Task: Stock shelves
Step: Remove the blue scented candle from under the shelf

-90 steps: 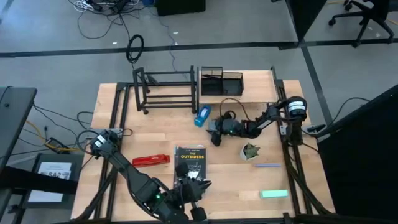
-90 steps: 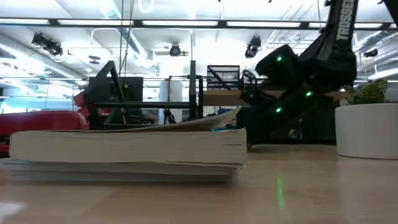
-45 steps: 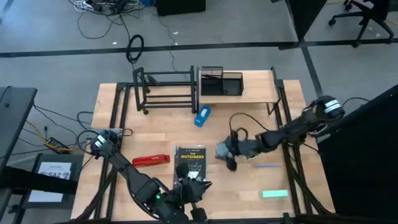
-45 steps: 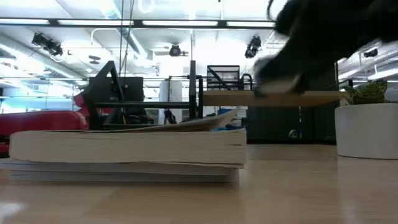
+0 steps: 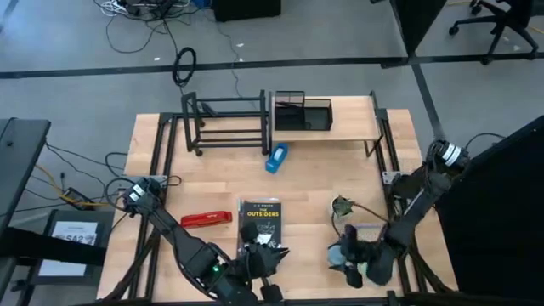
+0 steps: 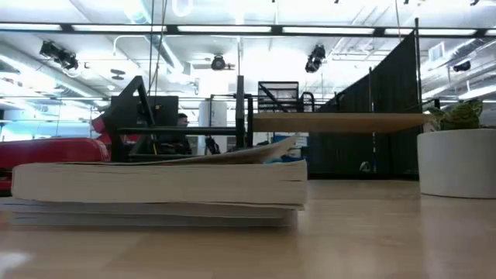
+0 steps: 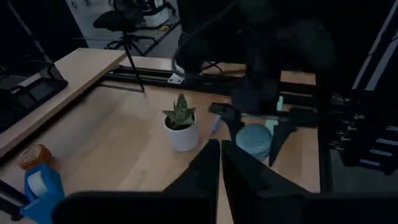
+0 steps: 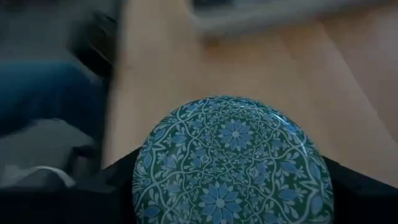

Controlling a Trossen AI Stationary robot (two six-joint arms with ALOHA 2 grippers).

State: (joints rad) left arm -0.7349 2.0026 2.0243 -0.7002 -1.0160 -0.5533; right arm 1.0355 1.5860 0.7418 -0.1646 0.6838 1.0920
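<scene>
My right gripper [image 5: 342,255] is at the table's near right, shut on a round blue patterned tin [image 8: 233,168], which also shows as the tin [image 7: 254,142] in the left wrist view. My left gripper [image 7: 221,163] waits shut over the near end of a black paperback [image 5: 259,221]. The shelves stand at the far side: a black tube rack [image 5: 225,123] and a light wooden plank [image 5: 340,132] on thin black legs. The low view shows neither gripper. My right gripper pinches the tin between its two fingers [image 7: 277,130], one on each opposite side of the round wall [image 8: 144,180]. The patterned lid faces the wrist camera. The tin sits low over the table; whether it rests on the wood I cannot tell.
A small potted succulent [image 5: 342,206] stands just beyond the tin. A blue tape dispenser [image 5: 275,157], a red stapler [image 5: 206,219] and a pale pen [image 5: 367,227] lie on the table. A black mesh organizer [image 5: 302,112] sits on the plank.
My right gripper has swung from the table's middle toward the near right corner, passing the potted plant and carrying the tin along. It has left the low view.
</scene>
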